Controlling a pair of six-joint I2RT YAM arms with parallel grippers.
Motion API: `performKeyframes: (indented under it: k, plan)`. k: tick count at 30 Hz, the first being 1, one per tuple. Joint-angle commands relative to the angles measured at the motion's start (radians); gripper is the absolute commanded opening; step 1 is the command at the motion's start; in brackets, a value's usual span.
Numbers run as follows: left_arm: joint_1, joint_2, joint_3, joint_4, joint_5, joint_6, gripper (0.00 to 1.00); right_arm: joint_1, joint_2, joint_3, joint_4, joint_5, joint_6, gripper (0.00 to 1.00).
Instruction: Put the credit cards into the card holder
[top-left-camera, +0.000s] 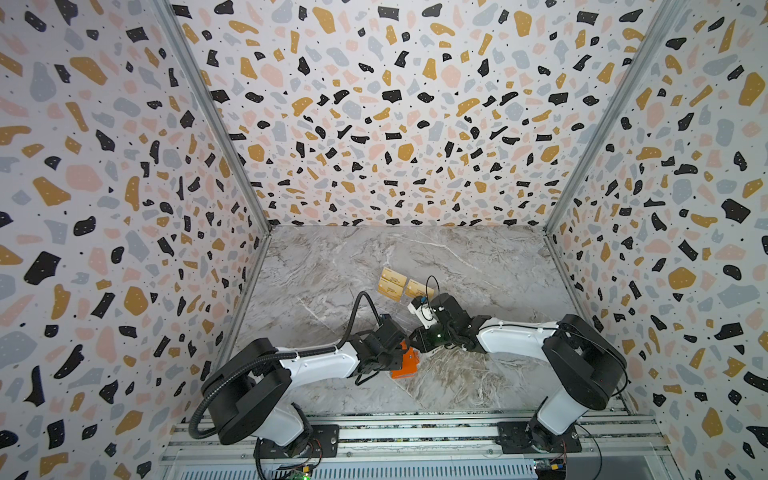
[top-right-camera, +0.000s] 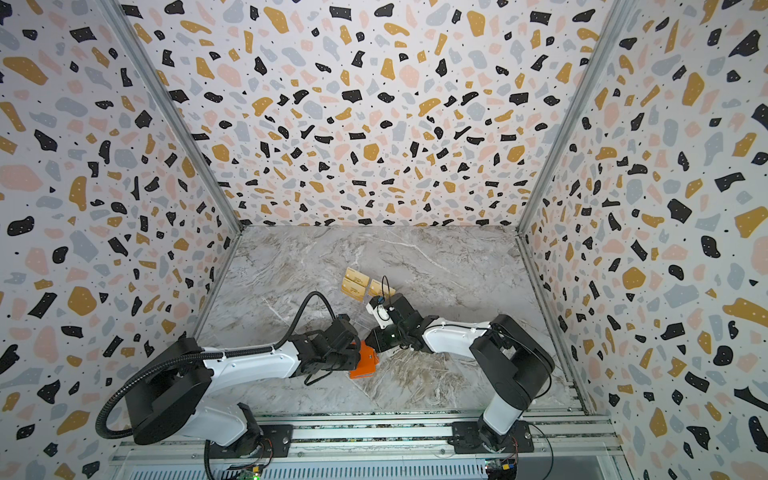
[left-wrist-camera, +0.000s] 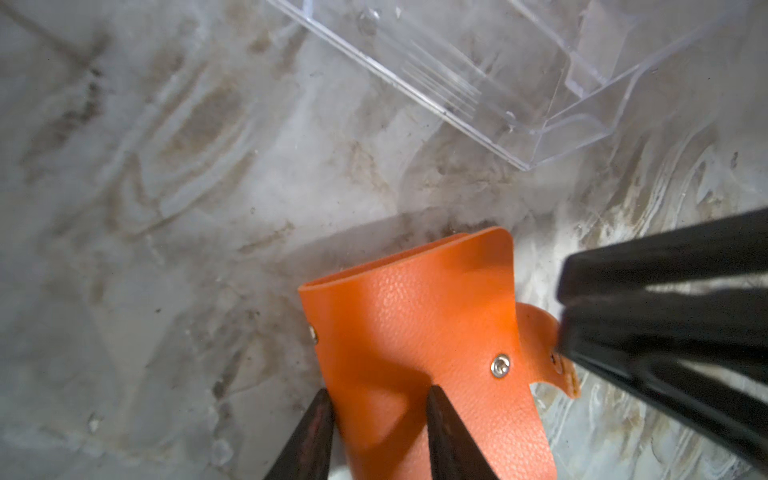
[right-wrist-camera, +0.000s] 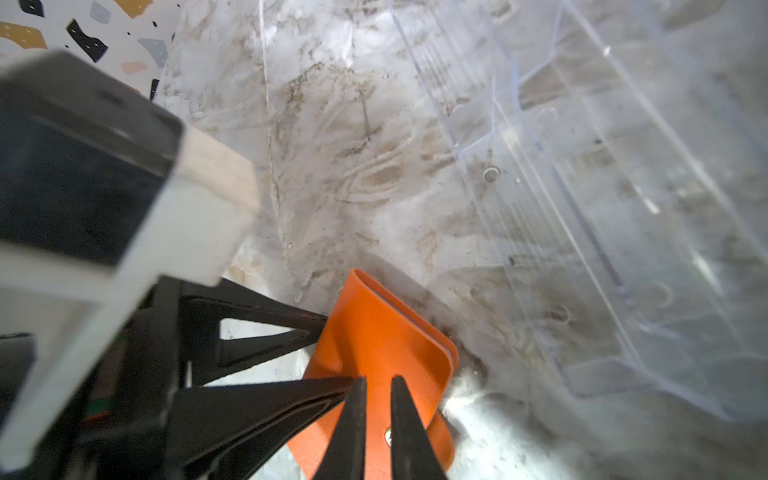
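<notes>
The orange card holder (left-wrist-camera: 415, 316) sits closed on the marble near the middle front (top-left-camera: 406, 365) (top-right-camera: 365, 362). My left gripper (left-wrist-camera: 380, 407) is part open at one end of it, one finger at its edge and the other on its cover. My right gripper (right-wrist-camera: 380, 384) reaches in from the other side with its jaws almost together. They are opening near the snap tab (left-wrist-camera: 538, 328) beside the metal stud (left-wrist-camera: 500, 368). Three gold-tan credit cards (top-left-camera: 392, 284) (top-right-camera: 356, 282) stand farther back. No black cards show.
A clear acrylic tiered stand (left-wrist-camera: 498, 83) (right-wrist-camera: 582, 208) stands just behind the holder and carries the gold cards. Patterned walls (top-left-camera: 124, 208) enclose the marble table (top-left-camera: 478, 266) on three sides. The arm bases sit on a metal rail (top-left-camera: 415, 432) at the front.
</notes>
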Motion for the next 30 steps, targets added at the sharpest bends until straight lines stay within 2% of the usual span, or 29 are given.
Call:
performKeyframes:
  k: [1, 11, 17, 22, 30]
  plan:
    - [-0.01, 0.024, -0.054, -0.042, 0.003, -0.005, 0.38, 0.005, -0.071, 0.029, -0.081, 0.044, 0.006, 0.15]
    - [-0.016, 0.022, -0.049, 0.01, 0.029, 0.057, 0.37, 0.023, -0.171, -0.023, -0.248, 0.205, 0.076, 0.28]
    - [-0.018, 0.051, -0.04, 0.018, 0.025, 0.097, 0.37, 0.065, -0.142, -0.014, -0.286, 0.251, 0.125, 0.29]
    - [-0.019, 0.039, -0.049, 0.011, 0.015, 0.085, 0.37, 0.111, -0.106, 0.013, -0.315, 0.302, 0.164, 0.34]
    - [-0.025, 0.008, -0.063, 0.022, 0.01, 0.074, 0.37, 0.136, -0.056, 0.035, -0.342, 0.325, 0.183, 0.35]
